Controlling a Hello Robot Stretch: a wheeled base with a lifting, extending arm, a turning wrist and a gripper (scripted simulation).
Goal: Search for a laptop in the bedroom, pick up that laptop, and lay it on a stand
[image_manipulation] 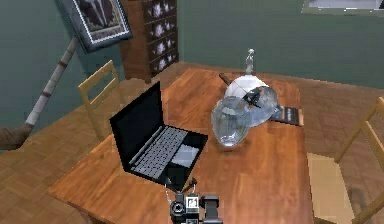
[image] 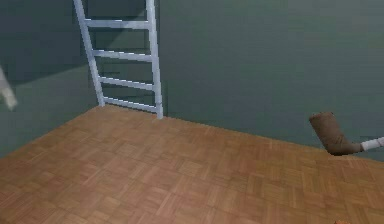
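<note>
Here, an open black laptop is seen on the left half of a wooden table, its screen raised at the left and its keyboard turned to the right. The gripper is found at the table's near edge, just near of the laptop. With the tabletop behind the fingers, it can be seen that nothing is held. A rounded glass vessel is set right of the laptop, and a slim bottle is placed farther back. A wooden chair is stationed at the table's left. In the forward view, a pale ladder is leaned against a grey-green wall above parquet floor.
</note>
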